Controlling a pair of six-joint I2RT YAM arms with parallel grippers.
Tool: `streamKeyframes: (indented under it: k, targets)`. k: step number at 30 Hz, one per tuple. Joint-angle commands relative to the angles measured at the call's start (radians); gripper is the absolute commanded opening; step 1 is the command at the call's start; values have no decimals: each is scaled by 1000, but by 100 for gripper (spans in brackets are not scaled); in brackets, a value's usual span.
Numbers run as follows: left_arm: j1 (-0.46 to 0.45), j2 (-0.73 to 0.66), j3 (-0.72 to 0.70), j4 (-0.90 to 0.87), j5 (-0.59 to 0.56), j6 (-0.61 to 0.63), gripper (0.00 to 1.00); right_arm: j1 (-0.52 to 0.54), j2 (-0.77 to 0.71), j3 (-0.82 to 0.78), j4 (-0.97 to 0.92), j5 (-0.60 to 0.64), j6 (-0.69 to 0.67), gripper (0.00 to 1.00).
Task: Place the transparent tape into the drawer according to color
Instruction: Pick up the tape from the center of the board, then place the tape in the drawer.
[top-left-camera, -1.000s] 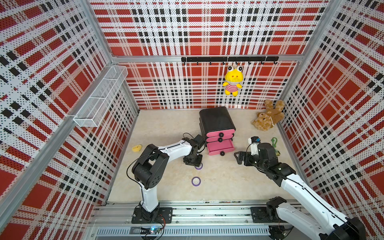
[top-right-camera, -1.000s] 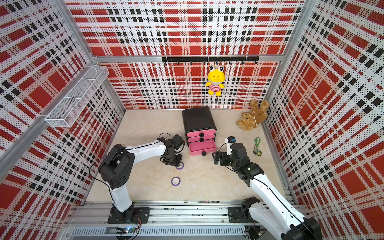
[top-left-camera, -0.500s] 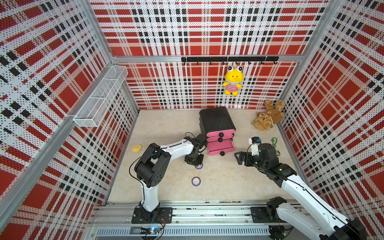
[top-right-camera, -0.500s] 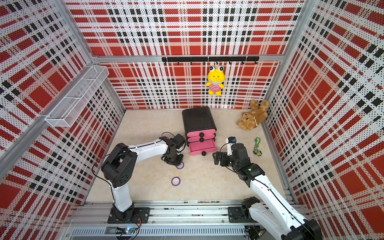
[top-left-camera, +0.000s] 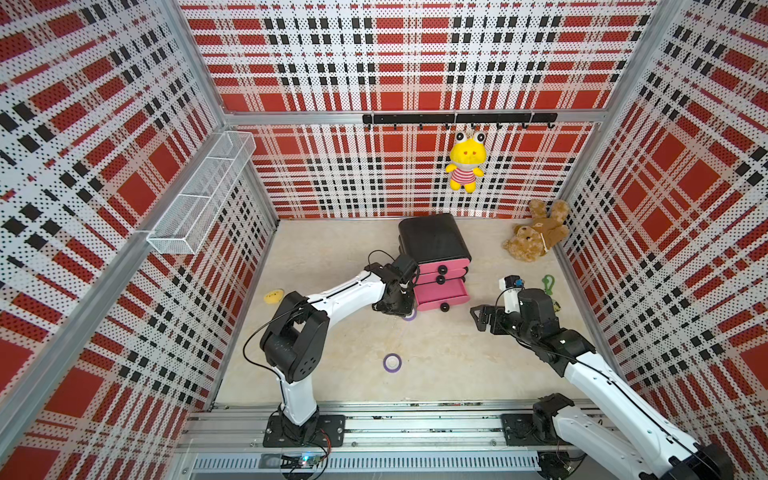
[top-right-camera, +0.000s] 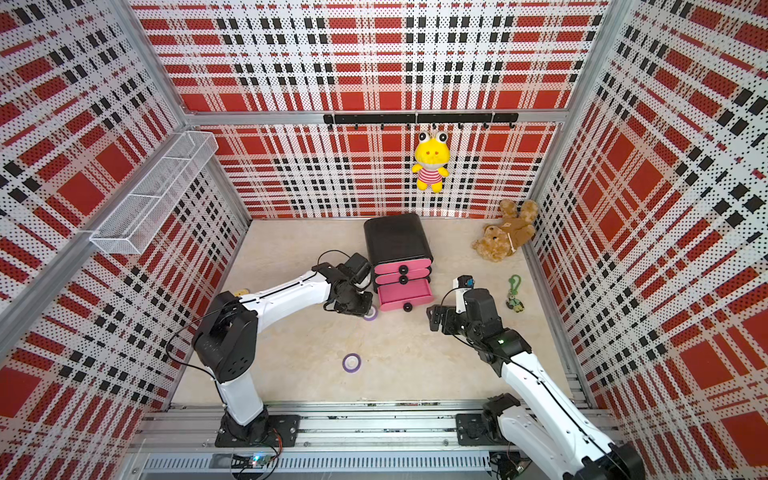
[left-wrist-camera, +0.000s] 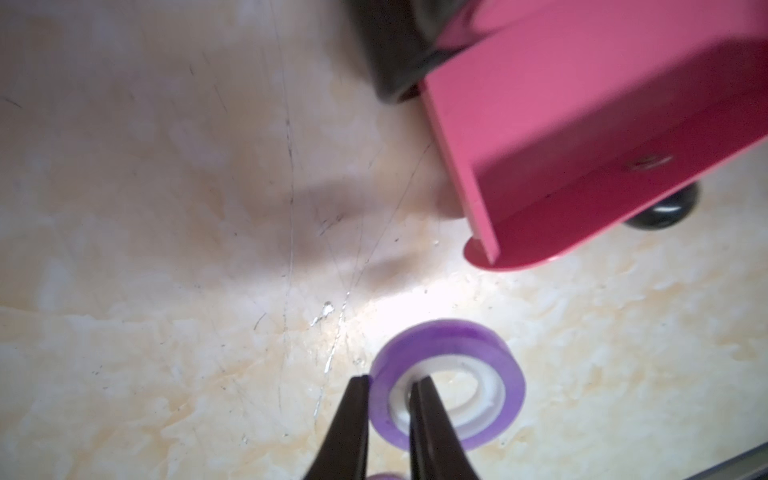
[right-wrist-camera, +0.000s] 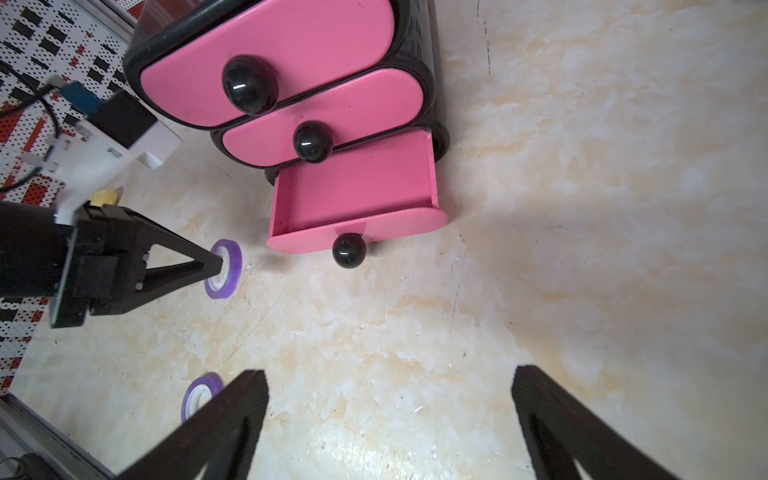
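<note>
Your left gripper (left-wrist-camera: 388, 384) is clamped on a small purple ring-shaped tape roll with a white core (left-wrist-camera: 449, 338). One black fingertip sits inside the hole and the other presses the outer rim, so the ring's wall is pinched between them. That roll is just beside the front corner of the pulled-out bottom pink drawer (right-wrist-camera: 353, 191) of the black cabinet with three pink drawers (top-left-camera: 434, 239), outside the drawer. A second purple tape roll (top-left-camera: 392, 362) lies flat on the beige floor (top-left-camera: 457, 365), well in front of the cabinet. Your right gripper (right-wrist-camera: 388, 374) hovers in front of the cabinet with its jaws spread wide, holding and touching nothing.
</note>
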Motion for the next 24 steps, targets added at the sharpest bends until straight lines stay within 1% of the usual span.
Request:
streamKeyframes:
  k: [1, 5, 8, 16, 19, 24]
  targets:
    - [-14, -54, 8, 40, 17, -62, 0, -14, -25, -13, -9, 3, -2, 100]
    - [-27, -78, 4, 99, 24, -118, 0, -17, -37, -14, -8, 7, 2, 100]
    - [-43, -74, 28, 131, 21, -146, 0, -19, -41, -10, -8, 7, 3, 100]
    - [-93, -4, 121, 142, -31, -172, 0, -23, -44, -7, -12, 5, 1, 100]
    - [-110, 13, 141, 145, -64, -185, 0, -26, -50, -8, -15, 7, 1, 100]
    - [-147, 38, 152, 150, -169, -192, 0, -30, -59, -12, -16, 7, 1, 100]
